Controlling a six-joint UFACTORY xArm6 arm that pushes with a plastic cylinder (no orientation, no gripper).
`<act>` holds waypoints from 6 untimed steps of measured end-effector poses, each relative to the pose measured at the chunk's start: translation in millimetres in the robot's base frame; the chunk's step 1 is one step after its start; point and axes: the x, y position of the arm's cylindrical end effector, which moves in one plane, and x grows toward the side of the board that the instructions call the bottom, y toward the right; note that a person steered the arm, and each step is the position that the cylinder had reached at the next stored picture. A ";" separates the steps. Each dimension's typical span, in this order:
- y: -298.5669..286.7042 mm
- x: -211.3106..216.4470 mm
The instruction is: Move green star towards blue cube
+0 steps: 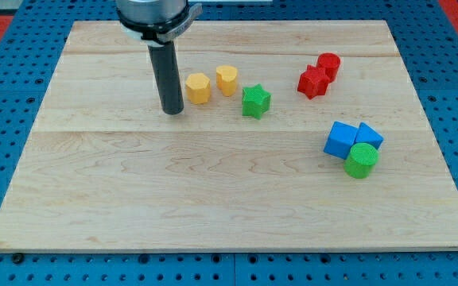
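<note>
My tip (pixel 172 110), the lower end of the straight dark rod, stands on the pale wooden board (pixel 213 199) towards the view's upper left. There is no pincer on this arm, so nothing can be released, clenched or grasping — the rod only pushes. The tip is just beside the yellow hexagonal plastic block (pixel 198 87), on its left, and I cannot tell if they touch.

The green star-shaped plastic block (pixel 255 102) lies near the middle of the board, a little towards the view's top. Just up-left of it is a second yellow block, shaped somewhat like a heart (pixel 227 79). The blue plastic cube (pixel 340 140) sits well apart from the star, towards the view's lower right, with another blue block (pixel 369 134) touching its right side and a green cylinder (pixel 362 160) against its lower right. Two red blocks (pixel 319 75) stand together towards the view's upper right, away from the path.

In my judgement the step in hand is the approach — the tip is not yet at the star. The hexagonal yellow block lies between tip and star, so a straight move to the right would push it along. The next move calls for bringing the tip around to the star's upper-left side, then pushing down and to the right, on a line to the cube.
</note>
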 end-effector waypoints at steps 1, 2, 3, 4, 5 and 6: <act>34.5 -13.1; 43.3 -24.2; 45.1 -24.5; 71.2 -24.5; 90.2 -24.5; 107.2 -24.5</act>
